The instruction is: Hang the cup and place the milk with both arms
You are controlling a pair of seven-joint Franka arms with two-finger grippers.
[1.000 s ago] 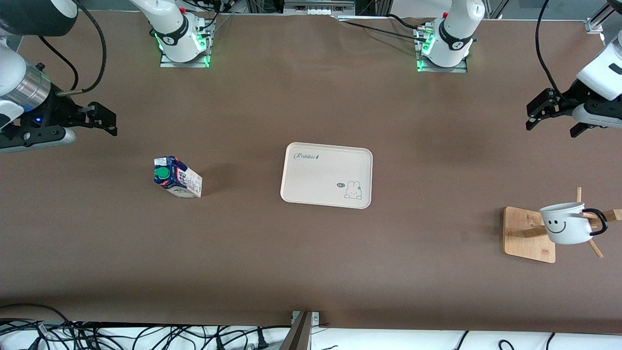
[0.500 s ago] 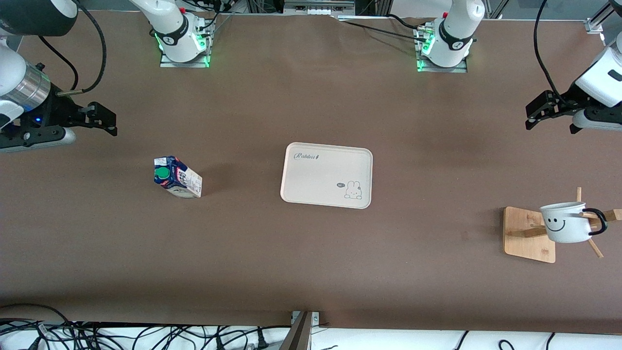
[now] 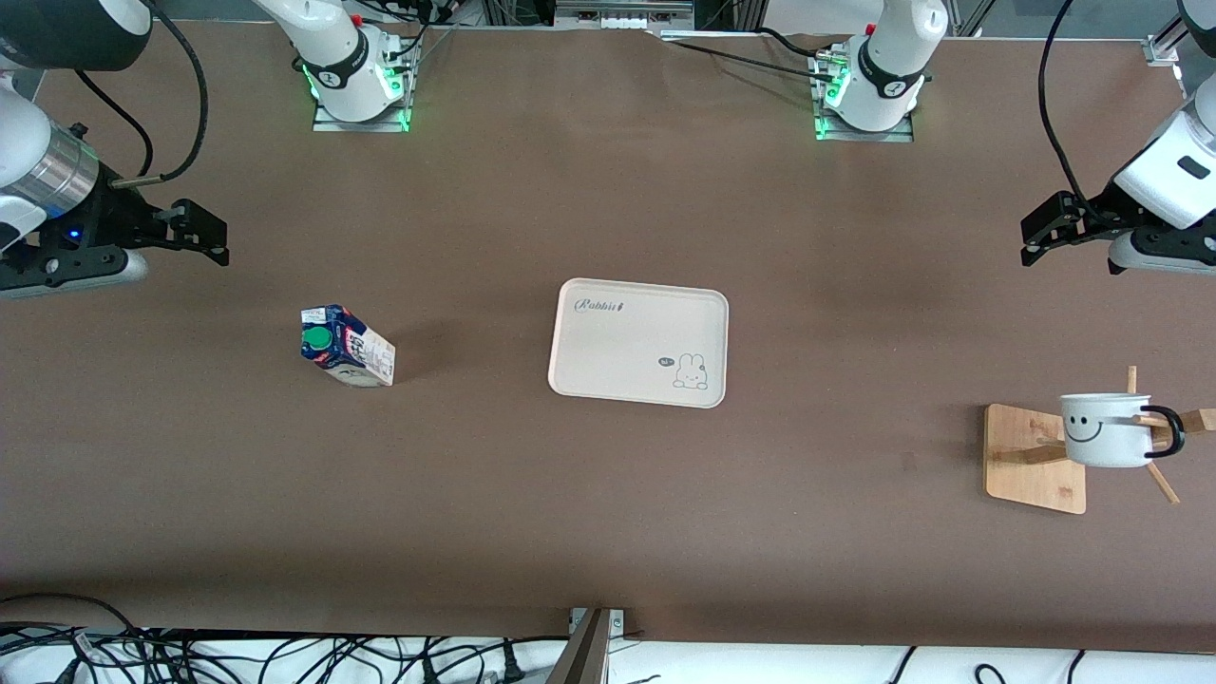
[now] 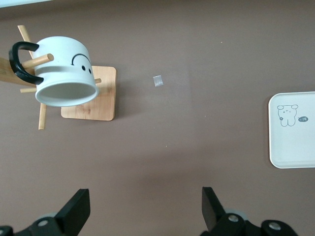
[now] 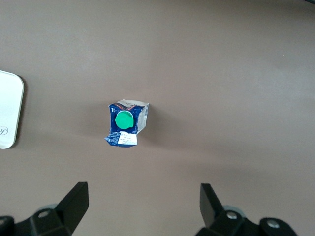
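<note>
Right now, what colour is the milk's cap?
Green, on the milk carton's dark blue top; the right wrist view shows it best.

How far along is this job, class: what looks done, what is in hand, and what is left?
Done: the cup hangs by its handle on the wooden rack. In hand: nothing; the left hand and right hand are open over bare table. Left: the milk stands on the table, not on the tray.
</note>
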